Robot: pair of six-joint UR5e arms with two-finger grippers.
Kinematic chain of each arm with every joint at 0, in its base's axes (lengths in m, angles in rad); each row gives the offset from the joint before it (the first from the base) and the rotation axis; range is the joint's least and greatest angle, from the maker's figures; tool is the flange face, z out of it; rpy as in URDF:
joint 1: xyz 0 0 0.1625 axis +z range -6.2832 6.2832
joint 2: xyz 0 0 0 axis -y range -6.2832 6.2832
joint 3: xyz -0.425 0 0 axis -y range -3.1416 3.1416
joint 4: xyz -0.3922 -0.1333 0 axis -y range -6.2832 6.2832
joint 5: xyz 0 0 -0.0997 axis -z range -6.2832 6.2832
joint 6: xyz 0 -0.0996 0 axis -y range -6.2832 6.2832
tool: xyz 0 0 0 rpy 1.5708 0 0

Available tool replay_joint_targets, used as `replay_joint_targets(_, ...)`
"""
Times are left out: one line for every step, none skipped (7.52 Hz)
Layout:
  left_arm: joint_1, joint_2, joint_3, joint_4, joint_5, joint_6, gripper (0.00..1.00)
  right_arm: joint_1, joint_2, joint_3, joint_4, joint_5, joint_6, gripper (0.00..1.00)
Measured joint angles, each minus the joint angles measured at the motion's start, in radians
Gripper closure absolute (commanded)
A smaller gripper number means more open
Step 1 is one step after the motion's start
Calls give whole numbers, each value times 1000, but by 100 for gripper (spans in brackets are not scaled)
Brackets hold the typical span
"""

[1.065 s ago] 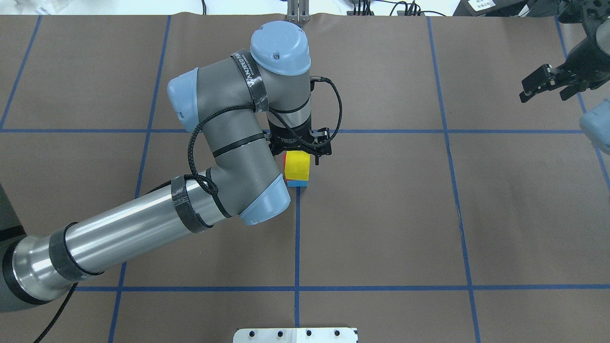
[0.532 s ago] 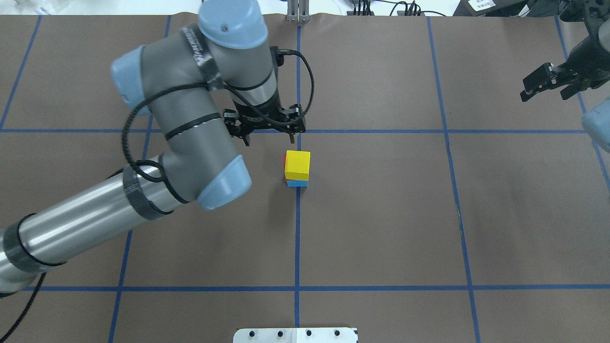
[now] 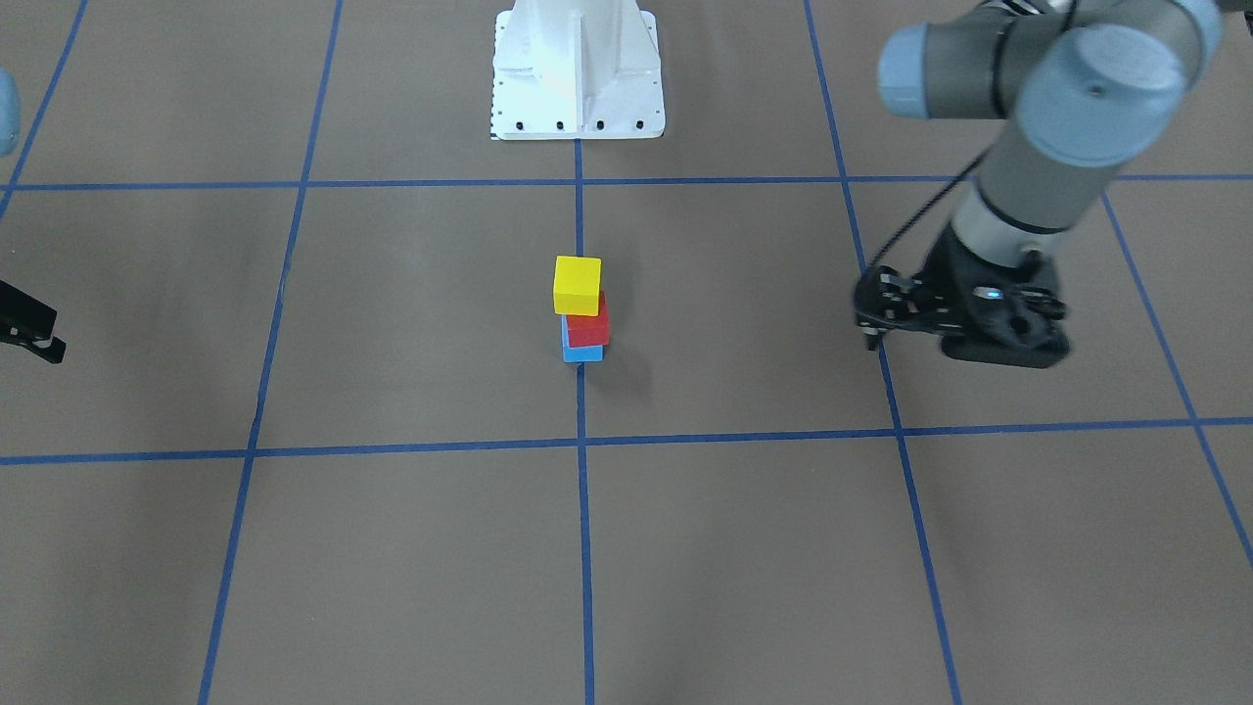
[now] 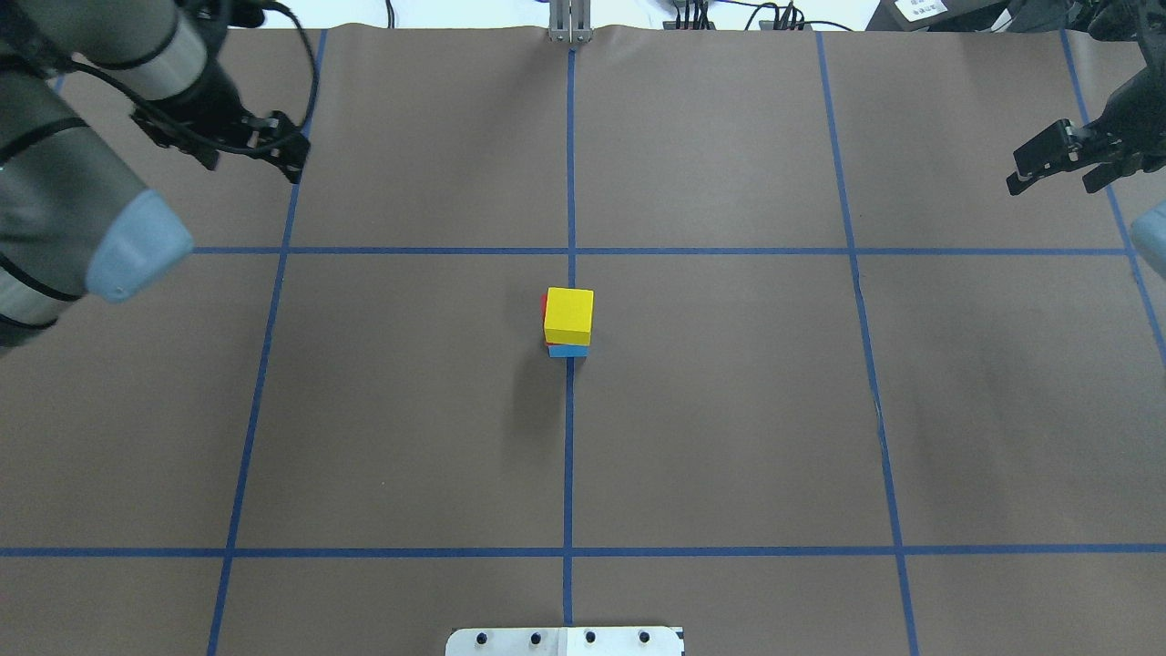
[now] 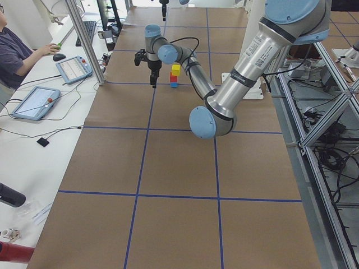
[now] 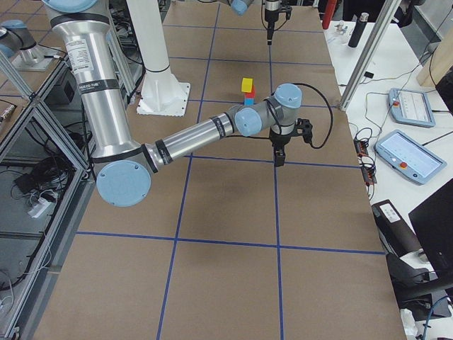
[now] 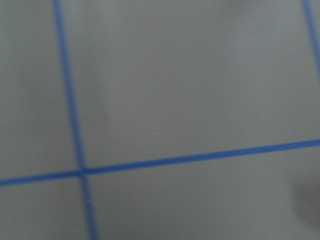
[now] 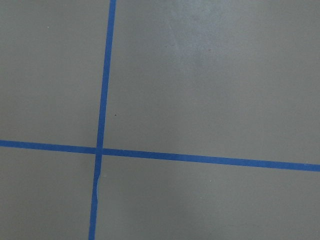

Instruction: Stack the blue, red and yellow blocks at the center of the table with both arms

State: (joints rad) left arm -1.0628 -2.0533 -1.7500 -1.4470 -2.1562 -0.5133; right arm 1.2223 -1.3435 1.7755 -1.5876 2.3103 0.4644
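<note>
The stack stands at the table's center: the yellow block (image 4: 568, 314) on top, the red block (image 3: 587, 323) under it, the blue block (image 3: 581, 352) at the bottom. The yellow block sits a little off to one side of the red one. The stack also shows in the exterior left view (image 5: 174, 76) and the exterior right view (image 6: 248, 93). My left gripper (image 4: 252, 164) is open and empty, far to the back left of the stack. My right gripper (image 4: 1057, 178) is open and empty at the far right edge. Both wrist views show only bare table.
Blue tape lines (image 4: 568, 456) grid the brown table cover. The white robot base plate (image 3: 576, 78) is at the near edge. An operator (image 5: 14, 50) and tablets (image 6: 409, 156) are beside the table's far side.
My left gripper has pulled away from the yellow block and swung to the back left. The stack has stayed put. My right gripper has shifted slightly.
</note>
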Motion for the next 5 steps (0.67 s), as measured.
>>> replay_joint_targets(-127,75,67,-44,-74,187,0,-13,4,-3,-4,-12,3,0)
replay_joint_targets(-246,116,178,-110,-128,345,0,-11,2,-4,-9,-19,3,0)
replay_joint_targets(-350,130,307,-183,-151,496,0,2,-11,-5,-11,-18,3,0)
replay_joint_targets(-435,134,402,-234,-162,628,0,32,-33,-4,-10,-3,3,0)
replay_joint_targets(-489,137,437,-254,-162,719,0,70,-61,-3,-8,19,0,0)
